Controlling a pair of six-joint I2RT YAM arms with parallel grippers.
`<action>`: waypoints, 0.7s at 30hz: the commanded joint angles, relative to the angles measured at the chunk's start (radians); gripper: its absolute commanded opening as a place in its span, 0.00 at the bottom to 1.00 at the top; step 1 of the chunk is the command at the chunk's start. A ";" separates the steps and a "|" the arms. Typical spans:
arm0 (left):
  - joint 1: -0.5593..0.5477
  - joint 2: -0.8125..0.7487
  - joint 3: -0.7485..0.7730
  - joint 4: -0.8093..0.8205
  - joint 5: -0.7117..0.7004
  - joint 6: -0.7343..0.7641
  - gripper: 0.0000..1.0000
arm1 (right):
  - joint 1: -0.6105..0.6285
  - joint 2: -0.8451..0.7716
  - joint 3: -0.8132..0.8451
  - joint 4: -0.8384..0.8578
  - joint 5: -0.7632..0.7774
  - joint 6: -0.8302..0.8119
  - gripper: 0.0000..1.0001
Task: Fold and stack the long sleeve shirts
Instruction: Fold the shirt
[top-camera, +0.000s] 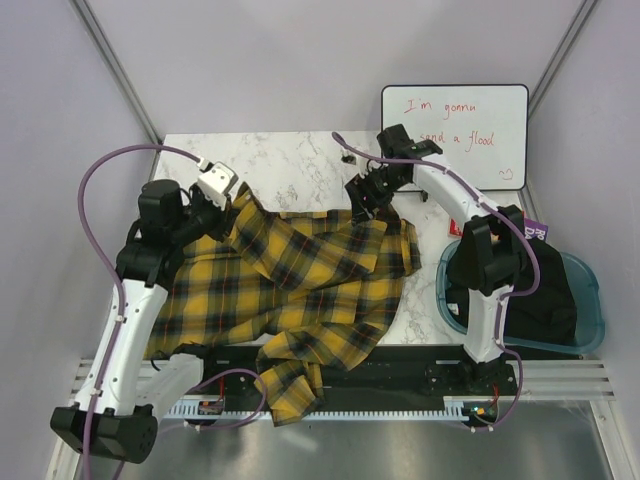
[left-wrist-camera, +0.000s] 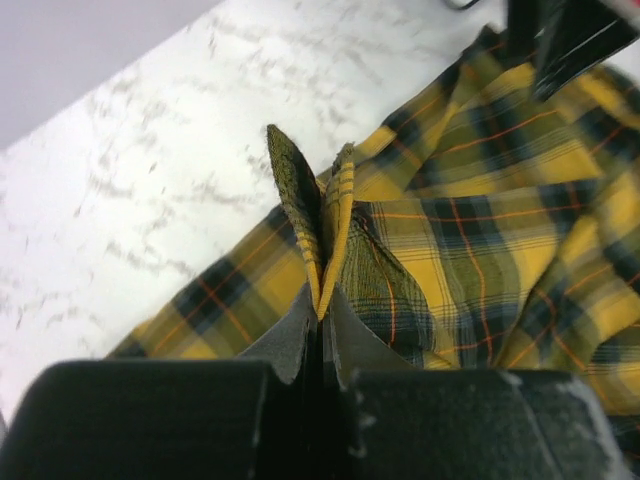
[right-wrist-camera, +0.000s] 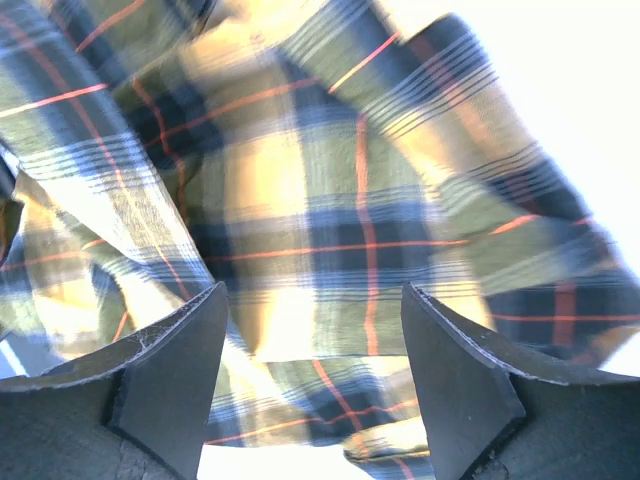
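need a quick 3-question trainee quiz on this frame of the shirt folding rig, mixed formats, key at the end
1. True or false: the left gripper is shut on a fold of the yellow-and-black plaid flannel shirt.
2. The right gripper is: A) shut on fabric, B) open over the shirt, C) out of view.
3. By which arm's side of the white marbled table does the blue plastic bin sit?
Key: 1 true. 2 B. 3 the right arm's side.
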 joint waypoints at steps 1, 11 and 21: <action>0.068 0.016 -0.066 0.072 -0.143 -0.010 0.02 | -0.001 0.043 0.092 -0.053 0.025 -0.037 0.78; 0.408 0.154 -0.196 0.236 0.149 -0.004 0.02 | -0.002 0.119 0.065 -0.049 0.081 -0.041 0.76; 0.619 0.290 -0.356 0.437 0.305 0.089 0.02 | -0.009 0.119 0.092 -0.048 0.101 -0.019 0.75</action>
